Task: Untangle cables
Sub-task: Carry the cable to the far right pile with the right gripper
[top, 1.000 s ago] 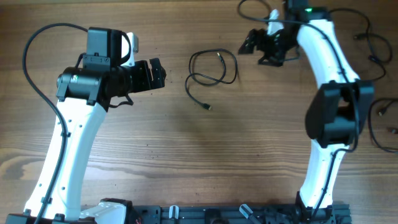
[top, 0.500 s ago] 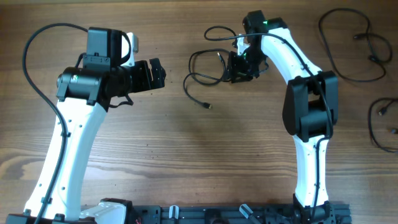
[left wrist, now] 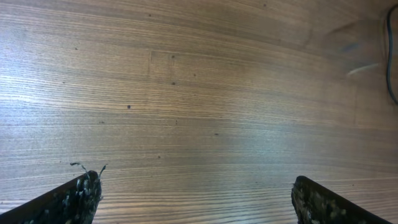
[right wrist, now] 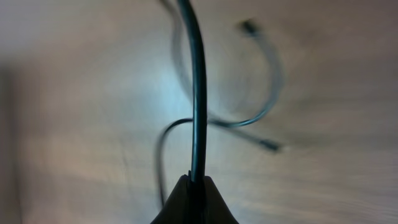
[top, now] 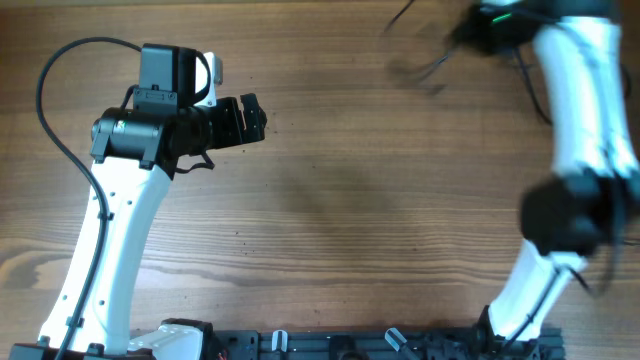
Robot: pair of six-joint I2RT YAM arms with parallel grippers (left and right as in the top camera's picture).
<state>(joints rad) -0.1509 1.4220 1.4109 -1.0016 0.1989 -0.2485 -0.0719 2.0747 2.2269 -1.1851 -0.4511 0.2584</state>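
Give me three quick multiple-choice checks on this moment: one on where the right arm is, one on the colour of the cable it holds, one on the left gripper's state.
1. In the overhead view, the right arm reaches toward the table's:
A. top right
B. bottom left
C. centre

2. The cable in the right gripper is:
A. white
B. red
C. black

3. The left gripper is:
A. shut on a cable
B. open, holding nothing
C. shut, empty

Key:
1 A, its blurred wrist end sits at the top right edge.
2 C, the right wrist view shows a black cord pinched in the shut gripper.
3 B, its jaws stand wide apart over bare wood.
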